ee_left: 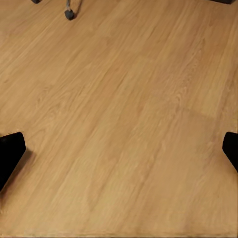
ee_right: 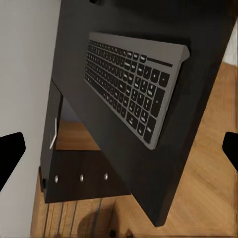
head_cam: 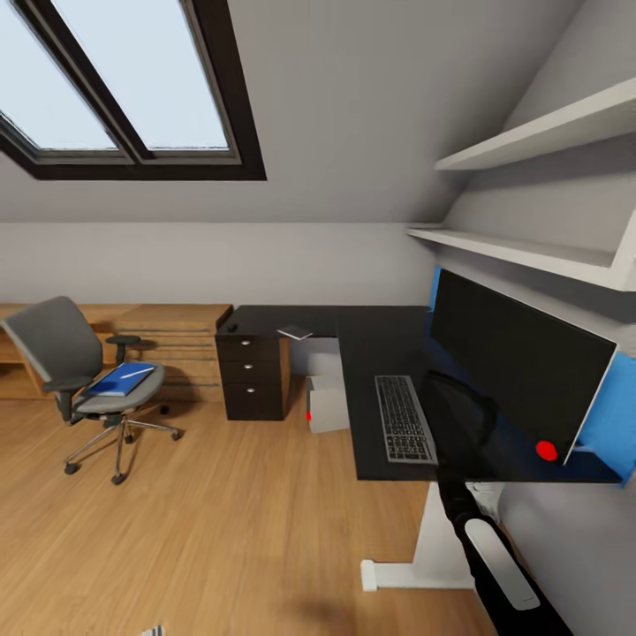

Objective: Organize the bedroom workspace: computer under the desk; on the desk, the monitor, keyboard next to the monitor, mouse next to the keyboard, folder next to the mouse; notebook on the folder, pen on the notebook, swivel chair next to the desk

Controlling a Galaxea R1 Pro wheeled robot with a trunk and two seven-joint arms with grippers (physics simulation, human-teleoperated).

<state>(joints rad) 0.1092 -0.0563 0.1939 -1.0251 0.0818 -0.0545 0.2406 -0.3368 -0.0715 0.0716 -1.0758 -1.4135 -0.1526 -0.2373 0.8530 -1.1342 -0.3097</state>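
Right pincer [ee_right: 119, 151]: spread wide, holding nothing; its two dark fingertips sit at the far edges of the right wrist view, above the keyboard [ee_right: 131, 87].
Left pincer [ee_left: 119, 148]: likewise wide open and empty, over the bare wooden floor [ee_left: 124, 114], with a chair castor [ee_left: 69, 14] near the frame edge.
Right arm [head_cam: 495, 548]: dark with a white panel, reaching up toward the desk front.
Keyboard [head_cam: 405, 418]: flat on the black desk [head_cam: 371, 344], just in front of the monitor.
Monitor [head_cam: 521, 353]: upright on the desk, red dot at its lower corner.
Computer [head_cam: 327, 405]: grey tower on the floor under the desk, beside the black drawers [head_cam: 252, 371].
Mouse [head_cam: 232, 328]: probably the small dark shape above the drawers; too small to be sure.
Notebook [head_cam: 295, 332]: flat on the desk's far wing.
Swivel chair [head_cam: 88, 380]: well apart from the desk, by the wooden cabinet [head_cam: 177, 340].
Folder [head_cam: 121, 378]: blue, on the chair seat, with the pen [head_cam: 137, 373] lying on it.
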